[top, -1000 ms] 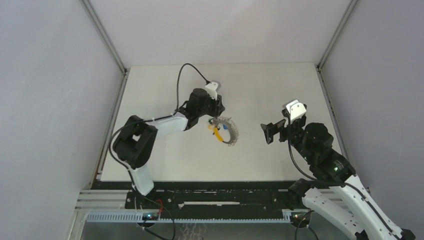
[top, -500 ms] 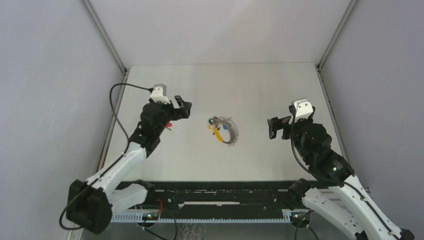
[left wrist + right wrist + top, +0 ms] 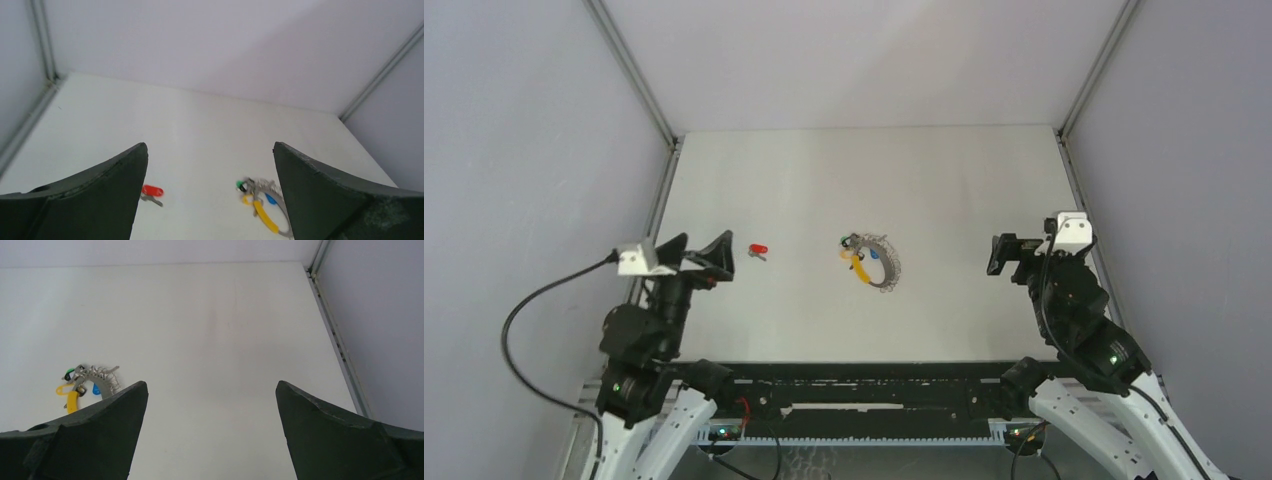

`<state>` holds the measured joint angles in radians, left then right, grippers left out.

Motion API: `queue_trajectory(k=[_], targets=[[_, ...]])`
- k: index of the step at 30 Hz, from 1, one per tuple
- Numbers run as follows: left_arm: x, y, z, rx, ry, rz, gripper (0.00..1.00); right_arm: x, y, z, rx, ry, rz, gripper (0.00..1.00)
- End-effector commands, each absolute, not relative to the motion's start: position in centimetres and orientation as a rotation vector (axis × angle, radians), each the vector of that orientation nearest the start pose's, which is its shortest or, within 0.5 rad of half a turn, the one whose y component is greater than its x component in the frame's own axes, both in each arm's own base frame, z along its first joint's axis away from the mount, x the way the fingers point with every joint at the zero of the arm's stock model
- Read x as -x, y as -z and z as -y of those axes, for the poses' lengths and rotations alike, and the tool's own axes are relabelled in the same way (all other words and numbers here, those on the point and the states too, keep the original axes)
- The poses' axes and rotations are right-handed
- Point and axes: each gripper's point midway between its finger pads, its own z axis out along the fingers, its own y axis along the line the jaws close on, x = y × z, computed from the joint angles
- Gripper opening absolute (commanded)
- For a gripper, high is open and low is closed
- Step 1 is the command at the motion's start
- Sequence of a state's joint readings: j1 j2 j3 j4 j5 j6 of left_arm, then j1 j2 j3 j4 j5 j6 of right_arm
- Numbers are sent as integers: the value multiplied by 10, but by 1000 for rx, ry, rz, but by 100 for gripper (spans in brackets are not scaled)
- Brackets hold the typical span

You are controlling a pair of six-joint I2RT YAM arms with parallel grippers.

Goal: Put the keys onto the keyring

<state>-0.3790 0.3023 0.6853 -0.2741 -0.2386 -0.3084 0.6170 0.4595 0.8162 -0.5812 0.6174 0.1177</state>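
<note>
Keys, overhead view: silver metal key with a red plastic head (image 3: 758, 249) is lying well apart at 9 o'clock from the metal keyring with yellow tab and bead chain (image 3: 869, 258). Left gripper (image 3: 696, 252) and right gripper (image 3: 1016, 254) are hanging spread wide, gripping nothing. Left wrist: red one is sitting alone. Right wrist: blue-headed silver key (image 3: 95, 389) is sitting in the ring cluster. I'm guessing light, stiff, slippery, so pinching the plastic head is looking safest.

robot lab, plain grey walls (image 3: 514, 150), white table (image 3: 944, 180)
</note>
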Motion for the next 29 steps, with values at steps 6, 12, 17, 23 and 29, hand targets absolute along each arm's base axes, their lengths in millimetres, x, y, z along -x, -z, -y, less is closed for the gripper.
queue_trajectory(k=[6, 12, 17, 23, 29], targets=[[-196, -330, 0, 159, 72, -1379, 100, -215, -294, -21, -82, 26, -1677, 100], [-209, -306, -2, 158, 9, -1465, 100, -215, -292, -14, -103, 54, -1675, 100], [-219, -292, -3, 156, -32, -1530, 100, -216, -292, -10, -111, 43, -1660, 100], [-224, -287, -4, 164, -27, -1551, 100, -217, -293, -5, -137, 31, -1648, 100], [-224, -286, -5, 170, -25, -1543, 100, -218, -294, -7, -124, 8, -1636, 100]])
